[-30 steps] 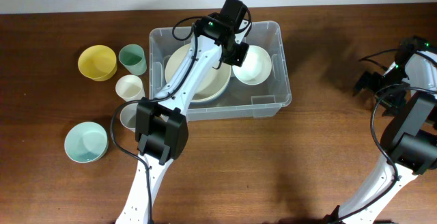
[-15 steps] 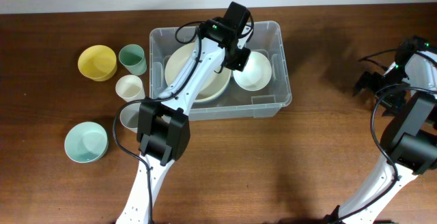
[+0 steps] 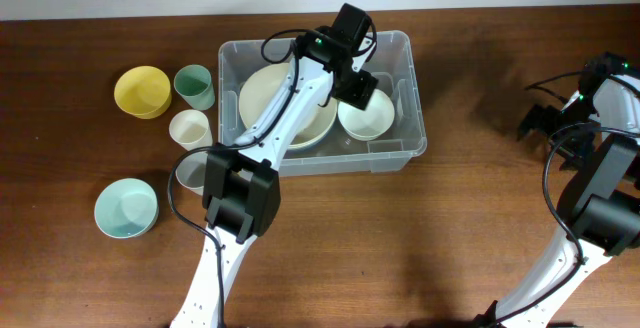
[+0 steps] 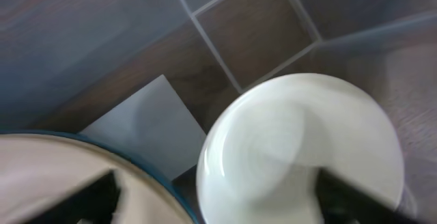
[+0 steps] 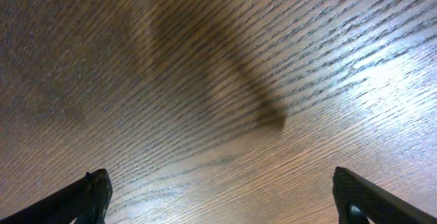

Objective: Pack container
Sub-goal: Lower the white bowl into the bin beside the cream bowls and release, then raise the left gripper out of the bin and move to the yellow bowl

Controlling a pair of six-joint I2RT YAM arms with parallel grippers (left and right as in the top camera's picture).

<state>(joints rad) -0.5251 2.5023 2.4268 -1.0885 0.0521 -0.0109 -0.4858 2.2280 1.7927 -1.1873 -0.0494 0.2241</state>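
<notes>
Blur softens most of the left wrist view, yet the left gripper (image 4: 225,200) plainly stands wide, its dark fingertips (image 4: 95,197) cut off at the bottom corners with nothing clamped between them. Below it sits a small white bowl (image 4: 300,149), and at the lower left edge only a slice of a large cream bowl (image 4: 48,176) shows. A pale label (image 4: 147,125) lies on the clear floor between the two. From overhead, the container (image 3: 340,158) sits at the middle rear of the table (image 3: 400,248) with both bowls inside, the left arm (image 3: 290,98) crossing over the cream one and hiding part of it. Left of the container stand a yellow bowl (image 3: 142,91), a green cup (image 3: 195,86) and a white cup (image 3: 189,126); another pale cup (image 3: 185,171) is half hidden behind the arm's black joint, and a teal bowl (image 3: 127,208) sits nearer the front. The right gripper (image 5: 222,197) hangs well apart at the right edge, jaws spread wide over bare wood, only its tips in view.
</notes>
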